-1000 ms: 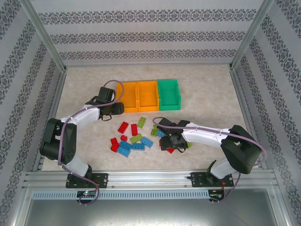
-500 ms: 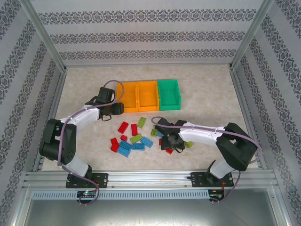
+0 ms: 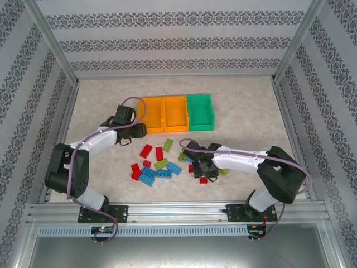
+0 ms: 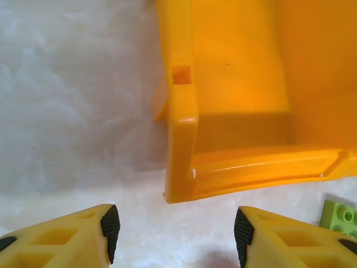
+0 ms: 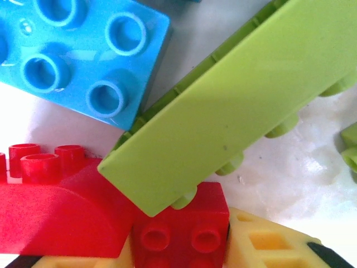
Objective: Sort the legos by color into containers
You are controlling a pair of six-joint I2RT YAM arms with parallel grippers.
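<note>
Red lego (image 5: 178, 234) sits w/in right claw (image 3: 204, 172), touching lime lego (image 5: 240, 100).

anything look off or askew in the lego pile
Yes: a long lime green brick is tipped off its base, smooth side facing up, with one end resting on a small red brick.

A robot lab cell: aluminium frame posts (image 3: 53, 47), patterned wall panels (image 3: 178, 42), marbled tabletop (image 3: 245, 106).

Glossy plastic legos (image 5: 83, 61), smooth plastic bin (image 4: 234, 84), matt mottled tabletop (image 4: 72, 100).
</note>
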